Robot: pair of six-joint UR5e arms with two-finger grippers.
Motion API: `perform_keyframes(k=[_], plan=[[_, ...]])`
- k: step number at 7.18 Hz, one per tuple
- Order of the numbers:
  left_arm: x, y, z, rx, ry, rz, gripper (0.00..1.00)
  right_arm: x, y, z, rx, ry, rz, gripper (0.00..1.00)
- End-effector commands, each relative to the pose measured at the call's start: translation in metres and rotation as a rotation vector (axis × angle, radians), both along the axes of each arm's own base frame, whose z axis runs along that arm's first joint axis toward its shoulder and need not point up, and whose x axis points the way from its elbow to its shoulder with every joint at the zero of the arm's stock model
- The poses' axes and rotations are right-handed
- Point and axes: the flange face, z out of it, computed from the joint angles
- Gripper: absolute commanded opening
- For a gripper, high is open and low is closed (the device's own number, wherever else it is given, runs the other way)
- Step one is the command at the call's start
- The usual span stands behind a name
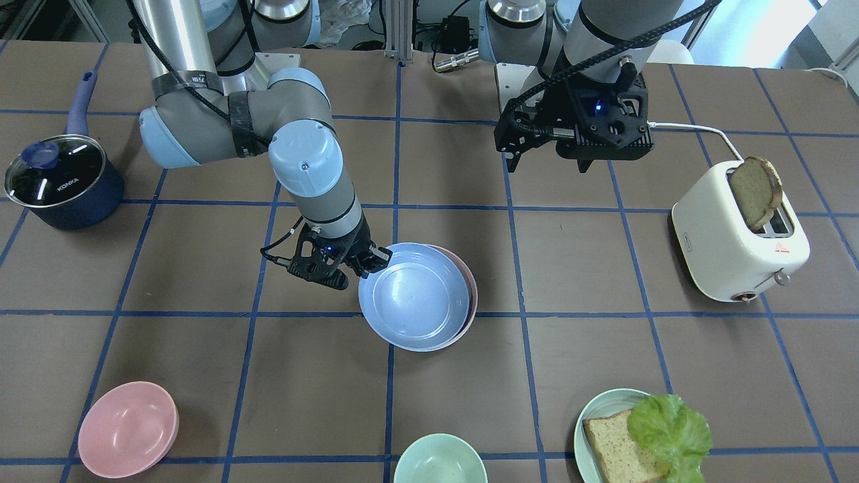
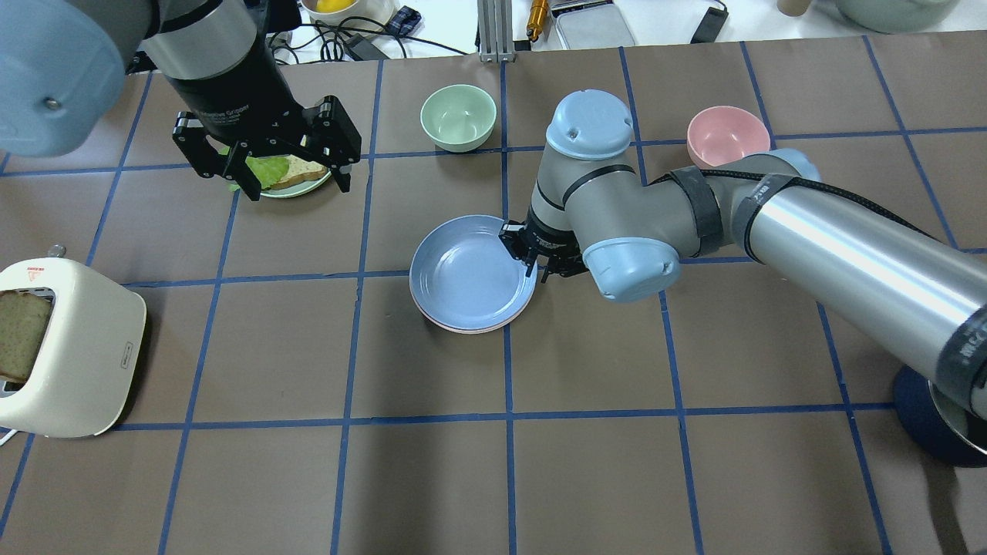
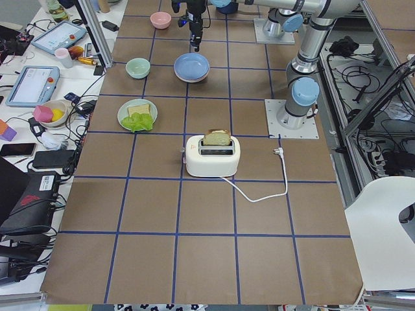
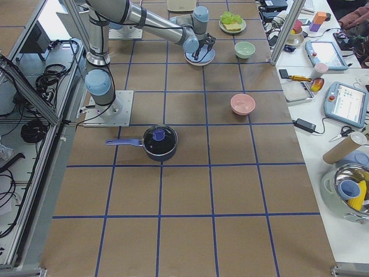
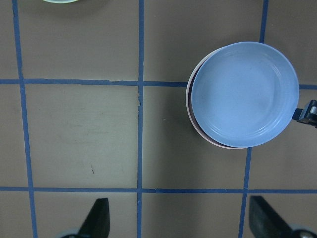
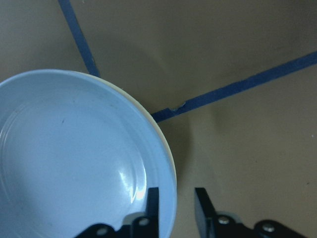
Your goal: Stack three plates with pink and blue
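Stack status: blue on pink, off to the toaster's right.
The toaster (image 1: 738,248) is my reference. The blue plate (image 1: 413,298) lies nested on the pink plate (image 1: 473,292), well apart from the toaster. My left gripper (image 5: 179,208) hangs nearer the toaster, fingers spread wide. My right gripper (image 6: 177,196), slightly parted, straddles the blue plate's rim on the side away from the toaster.
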Motion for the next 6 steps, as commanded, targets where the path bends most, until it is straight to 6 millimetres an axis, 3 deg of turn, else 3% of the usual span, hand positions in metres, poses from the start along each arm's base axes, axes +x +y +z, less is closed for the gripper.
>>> perform_keyframes(k=[1, 3, 4, 6], plan=[[0.006, 0.002, 0.005, -0.025, -0.001, 0.011, 1.00, -0.035, -0.033, 0.026, -0.070, 0.013, 0.101, 1.00], [0.007, 0.005, 0.008, -0.026, -0.002, 0.012, 1.00, -0.094, -0.066, 0.084, -0.024, 0.073, 0.206, 1.00], [0.007, 0.005, 0.008, -0.026, -0.001, 0.012, 1.00, -0.110, -0.062, 0.121, -0.006, 0.087, 0.256, 1.00], [0.007, 0.005, 0.008, -0.026, -0.001, 0.014, 1.00, -0.129, -0.010, 0.198, -0.033, 0.141, 0.431, 1.00]])
